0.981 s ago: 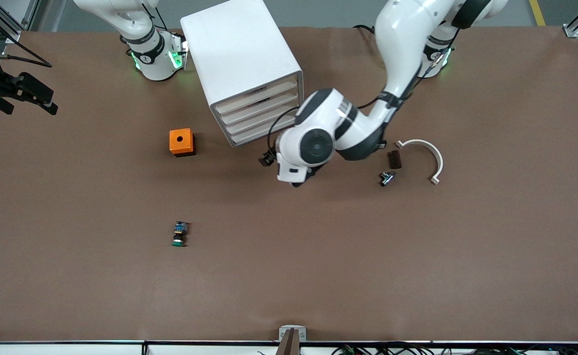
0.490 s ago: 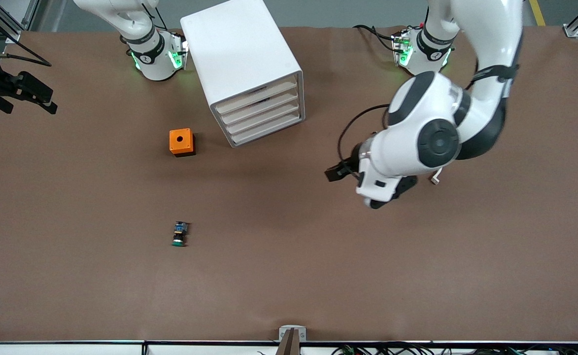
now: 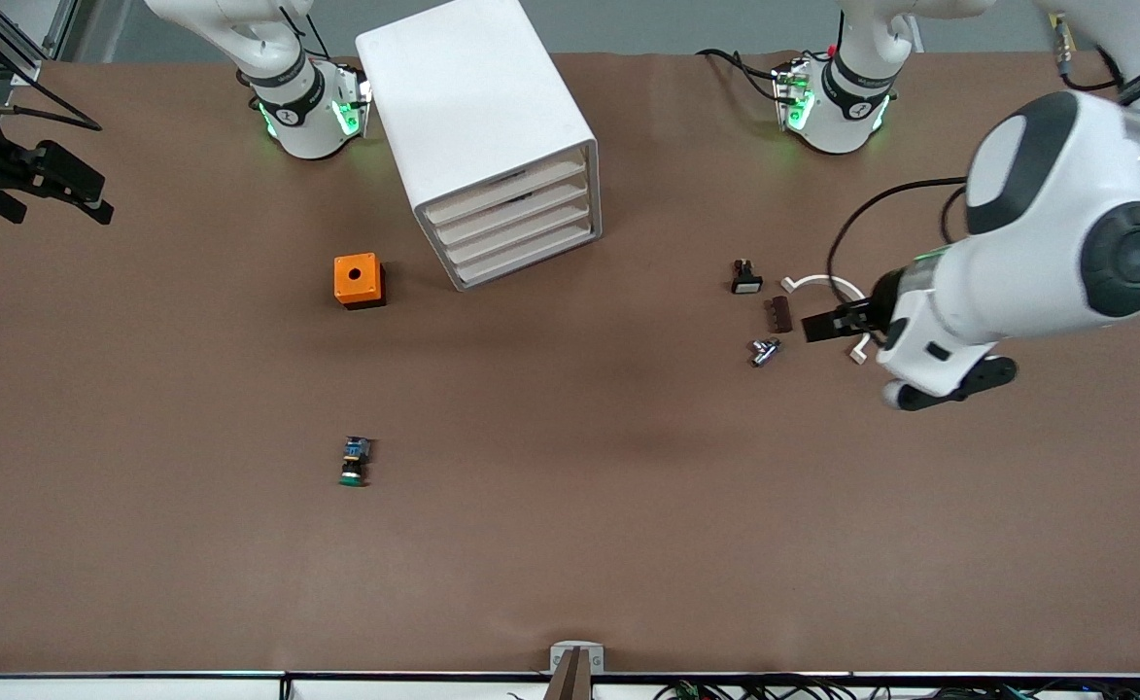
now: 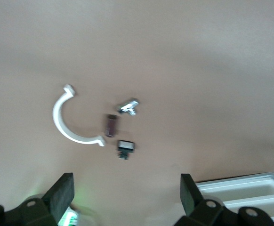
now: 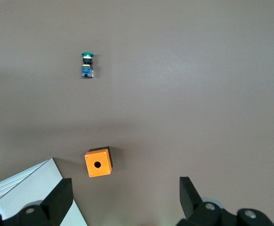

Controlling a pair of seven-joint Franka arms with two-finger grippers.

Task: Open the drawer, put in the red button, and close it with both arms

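Standing by the counter (image 3: 628,544), I see the tall white cabinet (image 3: 477,117) at the top middle of the front view, turned at an angle. Its four drawers (image 3: 516,228) are stacked in its face and all look pushed in flush. I cannot tell which one is the task's. The red button shows in none of the views.

The left gripper (image 3: 815,328) hangs over the counter toward the left arm's end, in the middle height of the frame. In the left wrist view its fingers (image 4: 64,193) are spread wide with nothing between them. Just by it lies a small cluster:
- a white curved clip (image 3: 817,280)
- a dark brown piece (image 3: 779,314)
- a small silver part (image 3: 764,351)
- a black switch with a white face (image 3: 746,279), the nearest of the four to the cabinet

The right gripper (image 3: 84,194) waits at the left edge of the frame at the right arm's end of the counter. Its fingers (image 5: 61,195) are spread apart and hold nothing.

An orange box (image 3: 359,280) with a round hole sits beside the cabinet, toward the right arm's end. A green-capped switch (image 3: 354,462) lies on its side, well apart from that box and nearer to the front camera.
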